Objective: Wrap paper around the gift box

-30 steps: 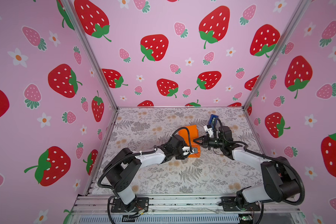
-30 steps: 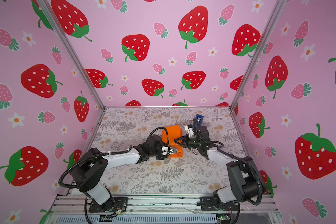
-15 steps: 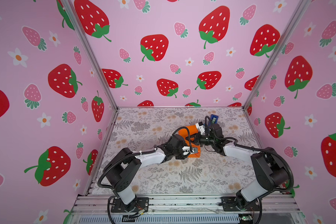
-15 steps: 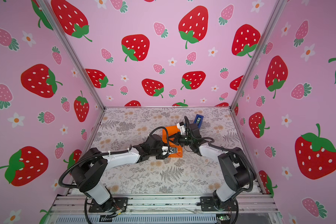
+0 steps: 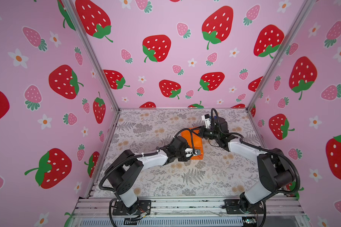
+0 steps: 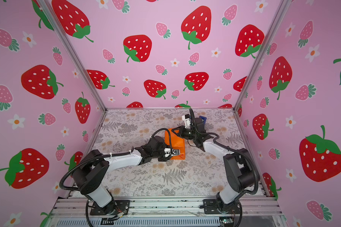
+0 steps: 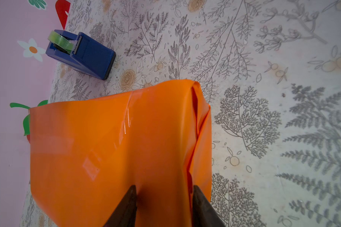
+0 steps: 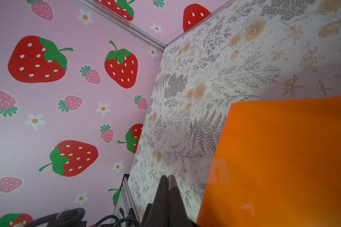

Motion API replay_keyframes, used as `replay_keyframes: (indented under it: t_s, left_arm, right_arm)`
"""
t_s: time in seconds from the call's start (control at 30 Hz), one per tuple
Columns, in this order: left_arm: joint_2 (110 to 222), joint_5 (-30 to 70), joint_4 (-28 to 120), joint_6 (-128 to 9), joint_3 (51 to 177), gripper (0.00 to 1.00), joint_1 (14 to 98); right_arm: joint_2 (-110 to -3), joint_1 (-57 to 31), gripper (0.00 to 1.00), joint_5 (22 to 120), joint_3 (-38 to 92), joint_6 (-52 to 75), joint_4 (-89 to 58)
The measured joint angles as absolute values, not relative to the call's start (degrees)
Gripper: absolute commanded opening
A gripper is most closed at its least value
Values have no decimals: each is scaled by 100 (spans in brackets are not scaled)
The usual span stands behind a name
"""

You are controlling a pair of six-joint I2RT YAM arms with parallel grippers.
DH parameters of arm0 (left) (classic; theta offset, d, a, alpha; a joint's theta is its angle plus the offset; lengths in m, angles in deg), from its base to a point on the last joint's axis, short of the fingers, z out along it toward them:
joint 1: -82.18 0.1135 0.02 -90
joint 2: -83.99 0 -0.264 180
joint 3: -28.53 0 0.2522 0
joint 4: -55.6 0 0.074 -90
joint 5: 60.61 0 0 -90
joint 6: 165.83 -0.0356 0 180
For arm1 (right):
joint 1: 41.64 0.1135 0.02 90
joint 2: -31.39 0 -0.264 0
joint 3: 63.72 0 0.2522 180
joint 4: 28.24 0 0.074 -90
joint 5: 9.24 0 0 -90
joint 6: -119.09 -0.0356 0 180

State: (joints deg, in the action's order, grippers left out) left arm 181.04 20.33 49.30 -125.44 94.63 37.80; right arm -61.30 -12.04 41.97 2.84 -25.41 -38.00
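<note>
Enclosing box: orange paper (image 7: 106, 147), left jaws gripping.

The paper (image 7: 116, 153) hides the gift box; in a top view the right arm (image 6: 215, 150) half-covers the tape dispenser (image 6: 203, 119).

Looked down from high up at the front in both top views, side by side and facing the strawberry back wall (image 5: 185, 23), far enough away to take in nearly the same whole flowery table (image 5: 165, 176). Sat very close on the left wrist, looking low across the orange paper (image 7: 106, 147) toward the blue tape dispenser (image 7: 87, 55). Sat just as close on the right wrist, turned sideways toward a far corner of the pink walls (image 8: 67, 110), sharing only that orange paper (image 8: 283, 157) and the table with the rest.
</note>
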Motion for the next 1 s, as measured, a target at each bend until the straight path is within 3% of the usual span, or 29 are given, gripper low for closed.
replay_keyframes:
  t_s: [0.27, 1.0]
  left_arm:
    - [18109, 2033, 4933, -12544, 9463, 45, 3780]
    - [18181, 1895, 4784, -12522, 9614, 43, 3833]
  right_arm:
    - [-6152, -1125, 0, 3738, -763, -3249, -4176]
    - [-5210, -837, 0, 3636, -2026, -3580, -4336]
